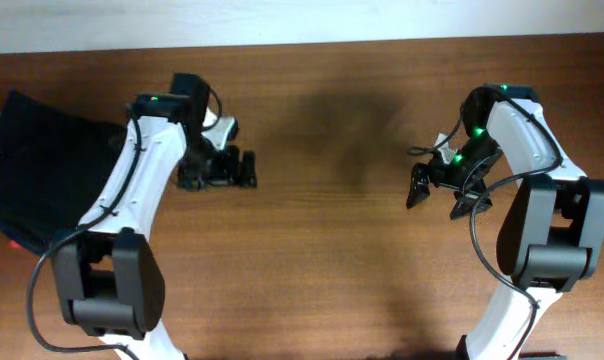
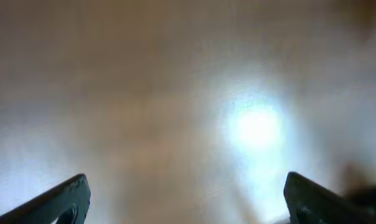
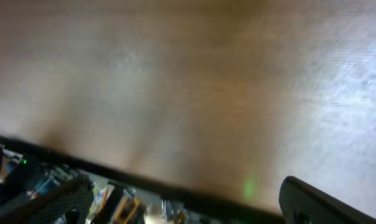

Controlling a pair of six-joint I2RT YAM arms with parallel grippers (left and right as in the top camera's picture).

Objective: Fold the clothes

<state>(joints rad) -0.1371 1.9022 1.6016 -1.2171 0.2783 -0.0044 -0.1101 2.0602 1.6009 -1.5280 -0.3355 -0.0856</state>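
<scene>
A dark navy garment [image 1: 37,160] lies folded at the far left of the wooden table [image 1: 322,260], partly under my left arm. My left gripper [image 1: 244,168] is open and empty over bare wood right of the garment; its wrist view shows both fingertips [image 2: 187,198] wide apart over blurred tabletop. My right gripper [image 1: 437,196] is open and empty at the right side of the table; its wrist view shows spread fingers [image 3: 188,199] over blurred wood and the table edge.
A small red patch [image 1: 15,243] peeks from under the garment's lower edge. The table's far edge meets a pale wall [image 1: 282,20]. Clutter shows beyond the table edge in the right wrist view [image 3: 132,208].
</scene>
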